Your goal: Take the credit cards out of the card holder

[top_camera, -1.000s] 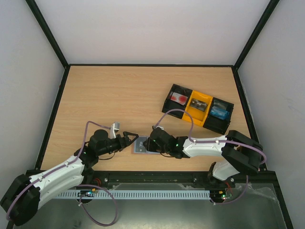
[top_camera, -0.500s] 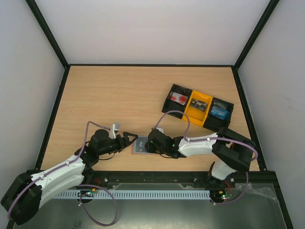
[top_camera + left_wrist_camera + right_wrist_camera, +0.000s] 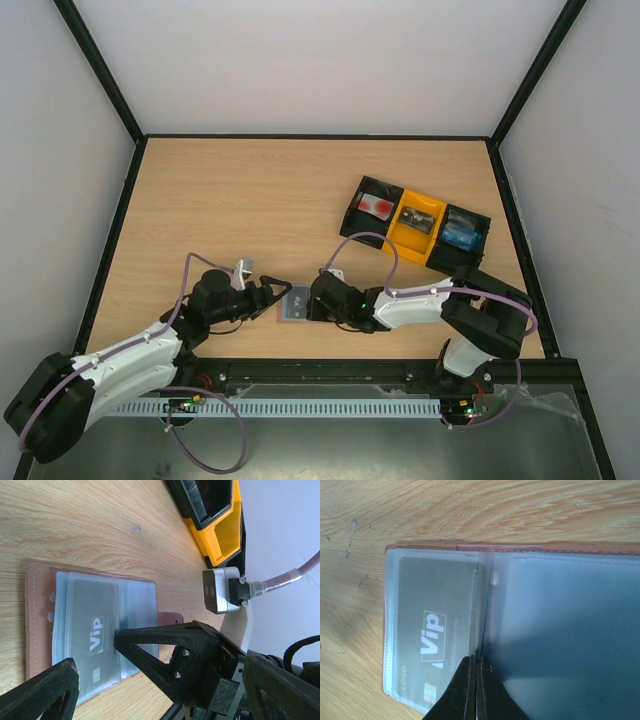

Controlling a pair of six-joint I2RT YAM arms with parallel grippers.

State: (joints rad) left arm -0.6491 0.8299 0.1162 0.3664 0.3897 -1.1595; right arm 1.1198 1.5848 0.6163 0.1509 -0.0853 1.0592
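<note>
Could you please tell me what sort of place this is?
Probably a robot test cell in a lab: a wooden table walled by white panels in a black frame, two robot arms bolted at its near edge.

Three-compartment tray, seemingly stocked, on table

White-and-black arms, purple cables

On the light wooden table lies the open blue-grey, brown-edged card holder, a grey "Vip" card in its left clear sleeve, the right gripper pinched together at the centre fold.
</note>
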